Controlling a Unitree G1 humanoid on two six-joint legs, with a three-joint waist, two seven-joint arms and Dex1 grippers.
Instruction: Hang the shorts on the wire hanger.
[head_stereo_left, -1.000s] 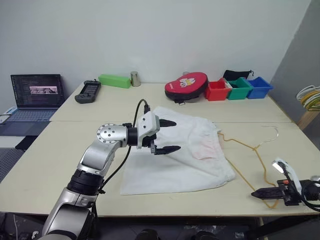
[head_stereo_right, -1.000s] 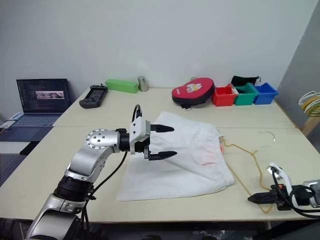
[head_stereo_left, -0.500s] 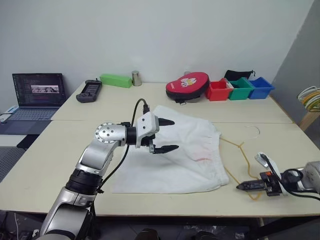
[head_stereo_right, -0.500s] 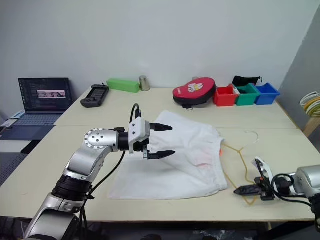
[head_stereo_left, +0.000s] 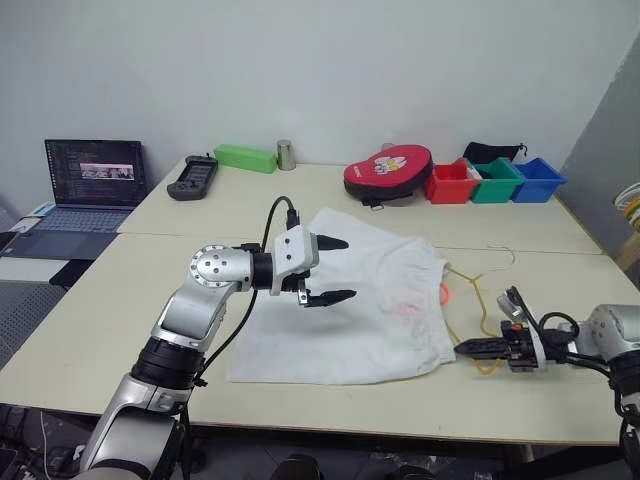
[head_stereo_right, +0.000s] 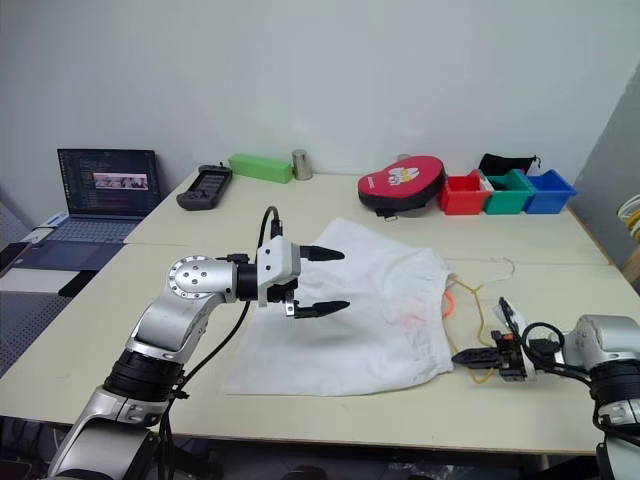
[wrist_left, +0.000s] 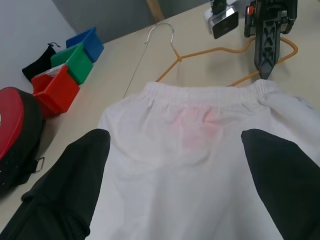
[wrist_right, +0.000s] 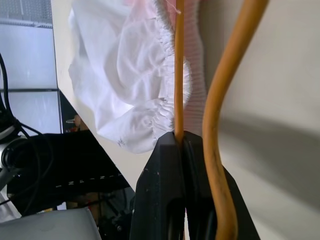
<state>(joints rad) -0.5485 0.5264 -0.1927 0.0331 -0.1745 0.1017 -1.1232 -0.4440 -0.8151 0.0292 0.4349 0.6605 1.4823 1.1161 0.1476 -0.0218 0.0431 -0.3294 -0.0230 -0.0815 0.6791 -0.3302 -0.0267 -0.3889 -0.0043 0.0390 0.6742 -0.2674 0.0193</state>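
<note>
Across the middle of the table (head_stereo_left: 120, 300) lie the shorts (head_stereo_left: 360, 310), spread flat, waistband toward the wire hanger (head_stereo_left: 478, 300) just beside them. Clamped on that hanger's wire is the right gripper (head_stereo_left: 470, 347), fingers pressed together at the waistband's edge. Above the shorts hovers the left gripper (head_stereo_left: 333, 270), fingers spread wide, empty.

The large white thin-fabric shorts (head_stereo_left: 350, 315) lie spread near the middle of the pale tabletop (head_stereo_left: 130, 310), with the thin yellowish-gold wire hanger (head_stereo_left: 480, 300) flat on the table just to their right, touching the waistband edge. Behind them along the far edge stand, left to right, a black handheld controller (head_stereo_left: 192, 177), a green rectangular block (head_stereo_left: 245, 158), a small metal cup (head_stereo_left: 286, 154), a red oval zip case (head_stereo_left: 387, 174) and red, green and blue plastic bins (head_stereo_left: 495, 180). An open laptop (head_stereo_left: 88, 190) sits on a separate surface to the far left.
</note>
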